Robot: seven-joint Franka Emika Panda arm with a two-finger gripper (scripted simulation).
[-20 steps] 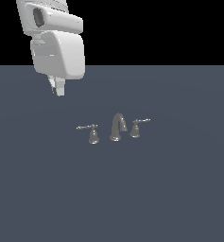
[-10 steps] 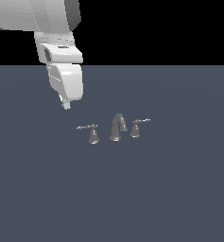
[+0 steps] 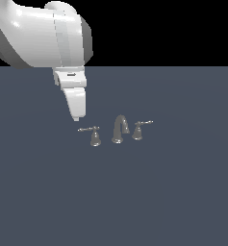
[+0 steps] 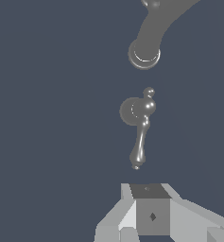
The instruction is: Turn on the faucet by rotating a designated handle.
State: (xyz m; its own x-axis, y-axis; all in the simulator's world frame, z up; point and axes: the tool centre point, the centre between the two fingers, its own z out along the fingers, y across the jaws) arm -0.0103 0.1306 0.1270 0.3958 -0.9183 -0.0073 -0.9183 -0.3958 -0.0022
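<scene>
One flat slate-blue surface (image 3: 183, 192) under black backdrop holds the faucet (image 3: 118, 129); gripper (image 3: 77, 116) state unclear.

My tool (image 3: 77, 116) hangs just above the knob end of the handle (image 3: 92, 134), with only a small gap between them. The spout (image 3: 119, 128) stands close beside the handle. The other lever (image 3: 139, 129) stands past that. The dark surface (image 3: 62, 192) around them is open.

Even, flat simulator light — no cast shadows on the dark blue-grey floor (image 3: 183, 202). Soft white highlights gleam on the handle (image 4: 141, 124) and arm casing (image 3: 38, 33); both views render sharp, undistorted.
</scene>
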